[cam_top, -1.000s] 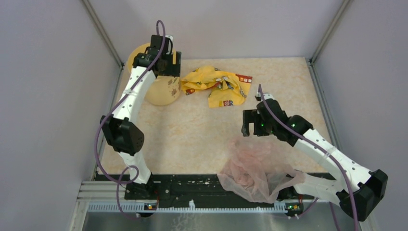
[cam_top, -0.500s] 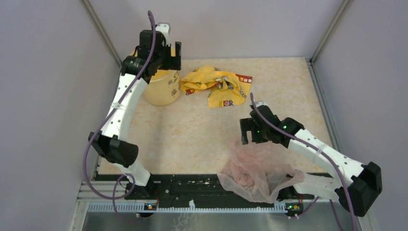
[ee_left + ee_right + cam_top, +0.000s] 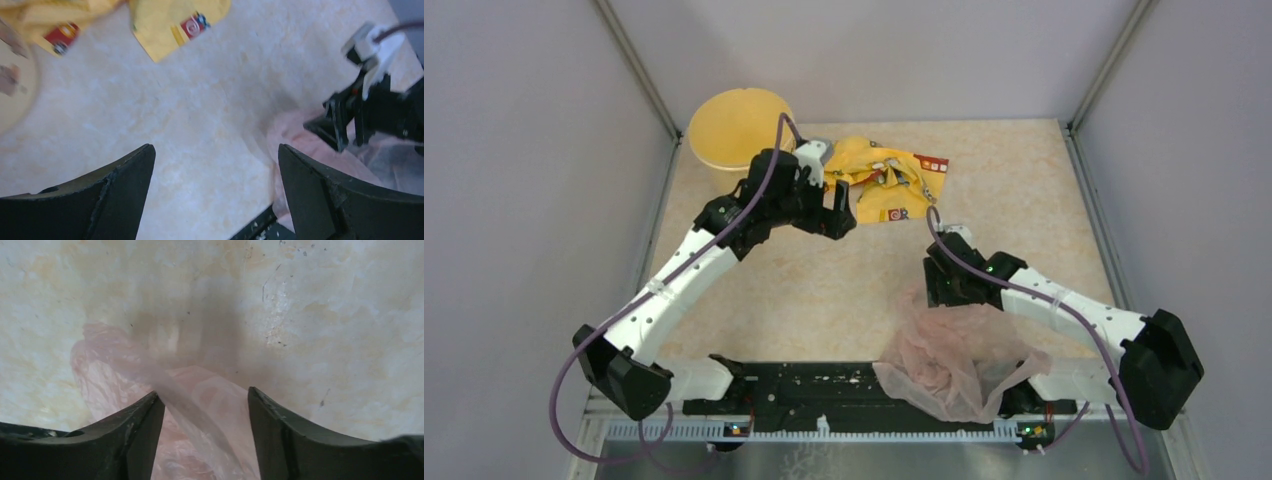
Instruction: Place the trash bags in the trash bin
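Note:
The trash bag (image 3: 954, 355) is a crinkly pale pink heap at the table's near edge, right of centre. My right gripper (image 3: 939, 287) is down on its far edge. In the right wrist view the gripper (image 3: 205, 395) is open, with a fold of the bag (image 3: 200, 410) lying between the jaws. The trash bin (image 3: 737, 125) stands upright in the far left corner, its orange-yellow inside showing. My left gripper (image 3: 836, 212) is open and empty above the table's middle, between bin and bag. In the left wrist view (image 3: 215, 155) the bag (image 3: 290, 137) lies beside its right finger.
A crumpled yellow printed wrapper (image 3: 889, 178) lies at the back centre, right of the bin and just beyond the left gripper; it also shows in the left wrist view (image 3: 175, 20). Grey walls close in the left, right and back. A black rail (image 3: 824, 385) runs along the near edge.
My left arm has swung away from the bin, toward the table's middle, leaving the bin uncovered. My right gripper has dropped onto the bag's far edge.

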Robot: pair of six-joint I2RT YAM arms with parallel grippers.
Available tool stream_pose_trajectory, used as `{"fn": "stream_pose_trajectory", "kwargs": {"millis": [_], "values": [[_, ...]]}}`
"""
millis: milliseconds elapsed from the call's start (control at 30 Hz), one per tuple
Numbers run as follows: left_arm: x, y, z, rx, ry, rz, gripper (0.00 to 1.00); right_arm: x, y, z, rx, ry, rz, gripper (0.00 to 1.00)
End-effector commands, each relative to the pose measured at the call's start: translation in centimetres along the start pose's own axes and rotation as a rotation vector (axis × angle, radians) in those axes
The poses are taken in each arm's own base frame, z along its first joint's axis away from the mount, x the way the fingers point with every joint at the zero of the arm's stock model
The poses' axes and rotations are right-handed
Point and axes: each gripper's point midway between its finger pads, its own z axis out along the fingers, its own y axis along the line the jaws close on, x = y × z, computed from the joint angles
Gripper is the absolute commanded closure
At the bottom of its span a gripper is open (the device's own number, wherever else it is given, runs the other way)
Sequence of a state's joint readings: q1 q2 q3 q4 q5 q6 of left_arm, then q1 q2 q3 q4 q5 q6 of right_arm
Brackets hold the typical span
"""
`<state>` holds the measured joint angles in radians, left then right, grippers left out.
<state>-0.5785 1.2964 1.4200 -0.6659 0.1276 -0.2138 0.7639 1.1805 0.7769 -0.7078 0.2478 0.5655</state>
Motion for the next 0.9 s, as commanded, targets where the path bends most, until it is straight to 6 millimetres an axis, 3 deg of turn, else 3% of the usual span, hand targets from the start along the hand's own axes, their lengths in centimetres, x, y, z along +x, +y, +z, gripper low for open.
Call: {"fn": "stream_pose_trajectory", "kwargs": {"millis": [0, 100, 200, 400, 633, 867], "values": [[3.5, -3.2, -0.4, 0.168, 0.015, -0.083, 0.02, -3.3, 1.5, -0.5, -0.046, -0.138, 0.046, 0.53], [6.5, -3.2, -0.3, 0.189, 0.045, -0.117, 0.02, -5.1, 2.4, -1.3, -0.081, -0.183, 0.044, 0.85], [8.7, -3.2, -0.2, 0.211, 0.073, -0.147, 0.02, -7.0, 3.9, -2.4, -0.135, -0.218, 0.032, 0.98], [11.3, -3.3, -0.3, 0.242, 0.090, -0.167, 0.02, -10.3, 7.0, -5.0, -0.238, -0.259, -0.031, 1.00], [11.7, -2.7, -0.6, 0.220, 0.075, -0.150, 0.03, -13.9, 10.2, -7.9, -0.319, -0.306, -0.113, 1.00], [11.9, -2.9, -1.0, 0.242, 0.070, -0.112, 0.10, -15.0, 12.8, -7.4, -0.335, -0.307, -0.232, 1.00]]}}
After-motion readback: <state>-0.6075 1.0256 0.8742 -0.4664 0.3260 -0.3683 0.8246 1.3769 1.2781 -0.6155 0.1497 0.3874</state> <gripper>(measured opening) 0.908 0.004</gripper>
